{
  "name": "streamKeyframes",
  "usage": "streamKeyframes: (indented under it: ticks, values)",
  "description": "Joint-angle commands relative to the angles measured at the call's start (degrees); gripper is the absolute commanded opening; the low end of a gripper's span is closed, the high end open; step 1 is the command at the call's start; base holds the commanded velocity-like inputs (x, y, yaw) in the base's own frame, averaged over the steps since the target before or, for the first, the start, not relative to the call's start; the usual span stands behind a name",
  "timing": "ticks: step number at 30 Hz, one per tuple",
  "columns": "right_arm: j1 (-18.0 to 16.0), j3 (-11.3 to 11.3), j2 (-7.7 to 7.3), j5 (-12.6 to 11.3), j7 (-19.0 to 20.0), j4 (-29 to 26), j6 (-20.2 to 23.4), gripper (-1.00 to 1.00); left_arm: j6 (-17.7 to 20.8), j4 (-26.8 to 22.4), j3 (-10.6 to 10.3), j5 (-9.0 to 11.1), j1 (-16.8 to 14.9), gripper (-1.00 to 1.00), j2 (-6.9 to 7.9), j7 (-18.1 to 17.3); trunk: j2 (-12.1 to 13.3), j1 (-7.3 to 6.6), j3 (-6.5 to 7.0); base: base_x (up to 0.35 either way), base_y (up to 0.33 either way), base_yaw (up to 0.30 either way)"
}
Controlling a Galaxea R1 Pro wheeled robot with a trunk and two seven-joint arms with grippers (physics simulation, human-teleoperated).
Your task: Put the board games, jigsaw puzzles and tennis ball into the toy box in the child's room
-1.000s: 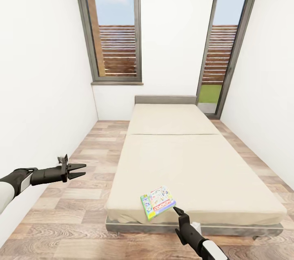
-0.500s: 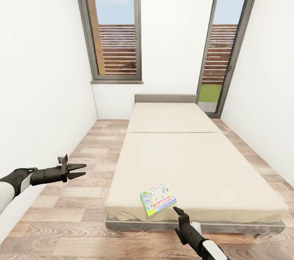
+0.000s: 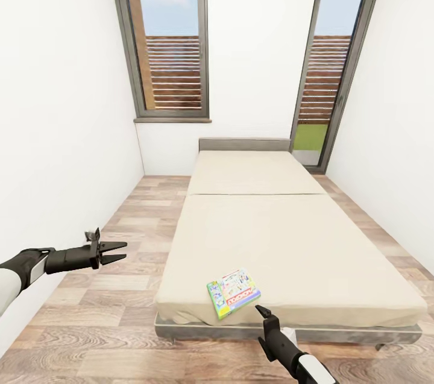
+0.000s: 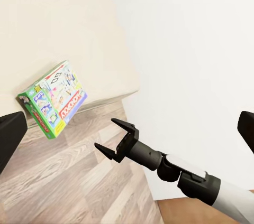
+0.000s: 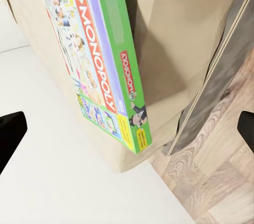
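A single board game (image 3: 233,293), a flat green-edged Monopoly box, lies on the near end of the beige bed (image 3: 271,239), close to the foot edge. My right gripper (image 3: 260,310) hovers just in front of and below the box, beside the mattress edge. It is open, and the left wrist view shows its spread fingers (image 4: 114,137) empty. In the right wrist view the box (image 5: 100,60) overhangs the mattress corner close ahead. My left gripper (image 3: 117,251) is open and empty over the floor, left of the bed. The toy box and table are out of view.
The bed runs lengthwise to a grey headboard (image 3: 244,146) under the far wall. White walls close in on both sides. A wood-plank floor strip (image 3: 120,299) lies left of the bed. Tall grey-framed windows (image 3: 175,40) stand behind.
The whole view has shifted slightly, so the bed's foot and the game box sit a little higher in the picture. Both arms hold the same pose.
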Motion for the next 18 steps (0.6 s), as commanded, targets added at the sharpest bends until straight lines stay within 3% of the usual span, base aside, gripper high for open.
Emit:
streamKeyframes:
  ticks: [1,18]
  values:
    - [-0.03,-0.37,0.04,-0.26,0.02,-0.02,0.4,1.0,0.59,0.01,0.43,-0.61,-0.04,1.0,0.01,-0.29,-0.03,0.0,-0.06,0.0,0.0,0.0]
    - [-0.03,-0.37,0.04,-0.25,0.01,-0.02,0.41,1.0,0.47,0.01,0.43,-0.61,-0.04,1.0,0.03,-0.29,-0.03,0.0,-0.06,0.073,0.052,0.0]
